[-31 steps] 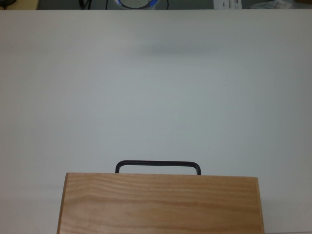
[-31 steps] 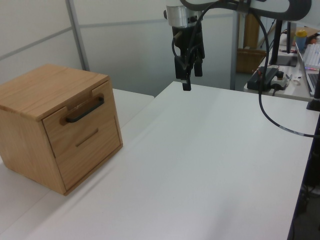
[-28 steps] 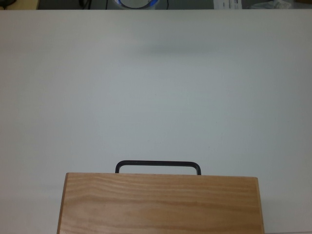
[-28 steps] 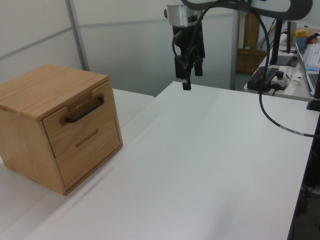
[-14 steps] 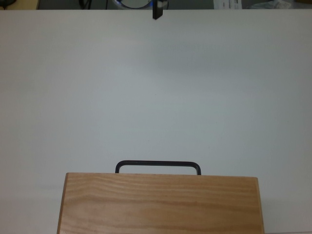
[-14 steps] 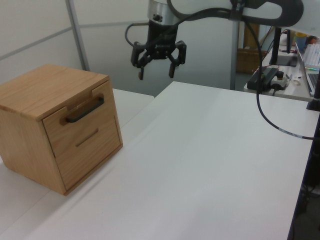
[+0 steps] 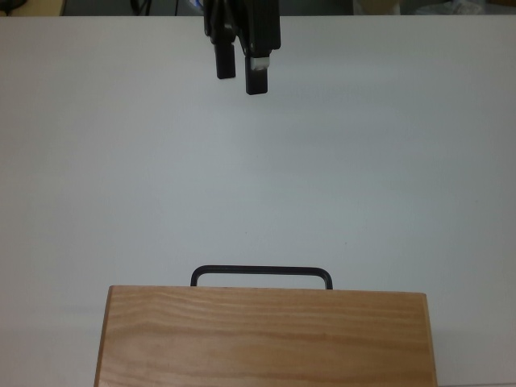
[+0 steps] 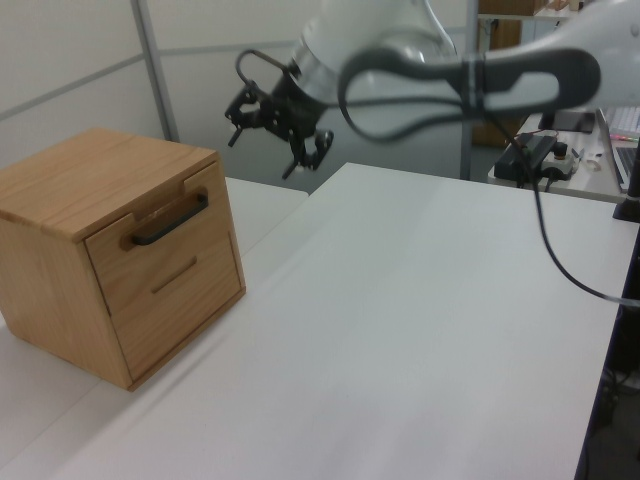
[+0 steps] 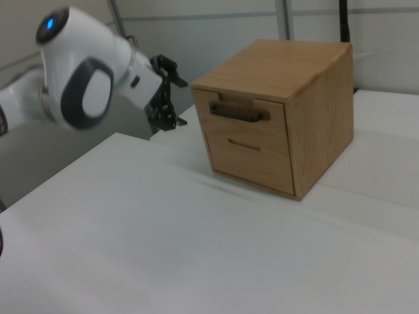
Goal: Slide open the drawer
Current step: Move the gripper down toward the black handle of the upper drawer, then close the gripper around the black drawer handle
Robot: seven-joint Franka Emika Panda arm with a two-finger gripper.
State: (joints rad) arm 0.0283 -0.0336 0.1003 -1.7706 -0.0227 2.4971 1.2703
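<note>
A broad, plain white surface [image 8: 420, 330] fills most of every view. Behind it in the left view stand pale grey partition panels [image 8: 80, 60] with a metal post [image 8: 152, 65]. At the left view's right edge, a black cable [image 8: 575, 270] droops beside a cluttered desk [image 8: 560, 140].

Lab – white partition panels [image 8: 80, 60], white bench [image 8: 420, 330], cluttered equipment desk [image 8: 545, 150] behind.

Soft, even light fills all three views, and the white table [image 8: 420, 330] shows no hard glare. The wooden cabinet [image 9: 281, 111] casts only a faint shadow at its base. In the right view the robot arm [image 9: 78, 85] looks blurred, but the cabinet and table are clear.
</note>
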